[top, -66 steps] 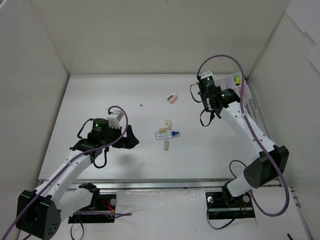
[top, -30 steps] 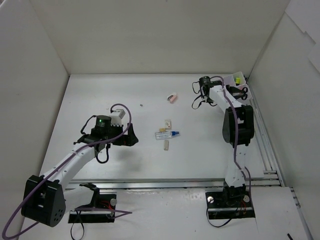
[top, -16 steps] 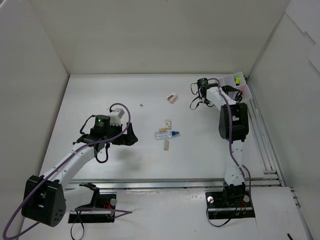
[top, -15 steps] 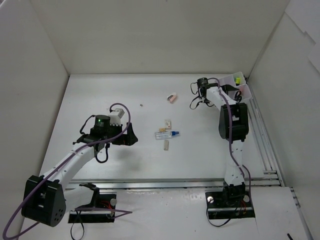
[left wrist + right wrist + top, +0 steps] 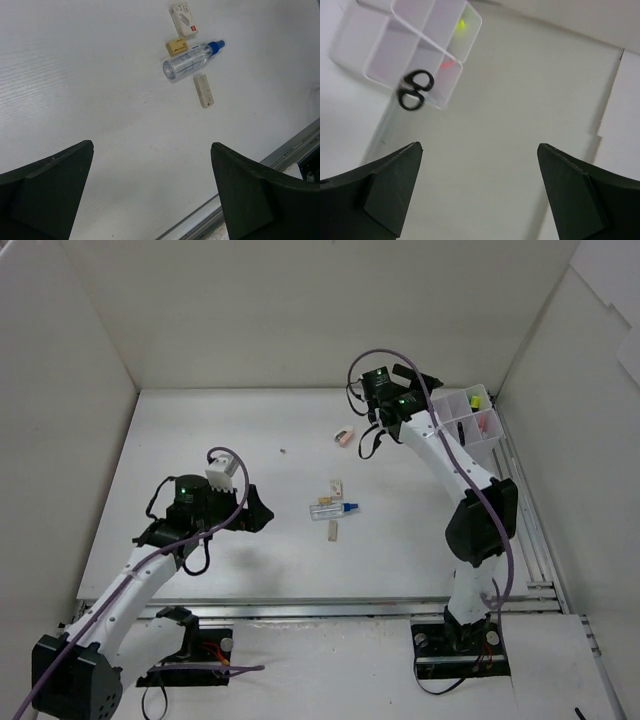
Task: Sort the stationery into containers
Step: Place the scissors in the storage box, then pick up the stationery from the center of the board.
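Stationery (image 5: pixel 335 508) loose on white table (image 5: pixel 200 440), white walls (image 5: pixel 300 310) around; left fingers (image 5: pixel 50 185), right fingers (image 5: pixel 385 190) released.

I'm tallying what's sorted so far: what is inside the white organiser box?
Black scissors show their handles in one compartment of the box, with something red near them and a yellow-green tip in another. The walls cover the lower parts, and blur hides what the coloured items are.

No legible text or markings
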### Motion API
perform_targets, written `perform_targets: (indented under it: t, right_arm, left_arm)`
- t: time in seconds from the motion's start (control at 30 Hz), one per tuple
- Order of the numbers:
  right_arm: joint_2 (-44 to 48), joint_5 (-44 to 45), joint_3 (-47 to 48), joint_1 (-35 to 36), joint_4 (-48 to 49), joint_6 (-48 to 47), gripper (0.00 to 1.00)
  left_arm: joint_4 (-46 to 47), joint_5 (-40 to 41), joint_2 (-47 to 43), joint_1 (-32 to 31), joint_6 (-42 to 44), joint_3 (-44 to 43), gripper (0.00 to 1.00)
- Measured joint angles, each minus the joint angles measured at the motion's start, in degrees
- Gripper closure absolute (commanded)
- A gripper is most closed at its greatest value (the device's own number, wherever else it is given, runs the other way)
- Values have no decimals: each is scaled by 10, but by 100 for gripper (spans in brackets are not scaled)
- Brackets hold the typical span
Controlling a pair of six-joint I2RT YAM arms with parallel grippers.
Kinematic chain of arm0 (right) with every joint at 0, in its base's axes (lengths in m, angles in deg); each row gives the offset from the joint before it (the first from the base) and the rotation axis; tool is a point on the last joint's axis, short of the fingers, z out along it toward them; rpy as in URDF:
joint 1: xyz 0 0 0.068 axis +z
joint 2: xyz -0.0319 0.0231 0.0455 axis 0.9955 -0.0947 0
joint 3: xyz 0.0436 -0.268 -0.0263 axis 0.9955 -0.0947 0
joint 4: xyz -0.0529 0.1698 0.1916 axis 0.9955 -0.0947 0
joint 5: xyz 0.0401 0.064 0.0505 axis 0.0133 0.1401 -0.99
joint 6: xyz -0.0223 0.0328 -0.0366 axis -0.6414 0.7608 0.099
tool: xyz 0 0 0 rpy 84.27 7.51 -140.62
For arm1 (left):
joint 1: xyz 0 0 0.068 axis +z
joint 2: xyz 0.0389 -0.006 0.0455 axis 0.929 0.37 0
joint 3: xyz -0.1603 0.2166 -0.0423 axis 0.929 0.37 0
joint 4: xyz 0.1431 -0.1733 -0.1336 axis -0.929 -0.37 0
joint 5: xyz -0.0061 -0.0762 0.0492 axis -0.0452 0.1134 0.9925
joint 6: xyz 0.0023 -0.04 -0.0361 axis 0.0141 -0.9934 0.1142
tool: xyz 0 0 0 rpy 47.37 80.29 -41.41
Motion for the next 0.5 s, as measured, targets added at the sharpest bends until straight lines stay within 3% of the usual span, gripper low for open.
perform_targets:
  t: [0.17, 0.3, 0.4, 0.5]
  right_arm:
    - [86, -109, -12, 41, 4, 287, 2]
    - [174, -245, -129, 37, 22, 603, 2]
    - [215, -360, -245, 37, 57, 791, 2]
    - [208, -419, -327, 68, 91, 931, 2]
  left_arm:
    - [-3, 1, -34, 0, -16, 13, 1]
    - [-18, 0, -58, 0, -26, 26, 1]
    - [-30, 1, -86, 0, -31, 38, 1]
    - [-33, 1, -111, 0, -38, 45, 1]
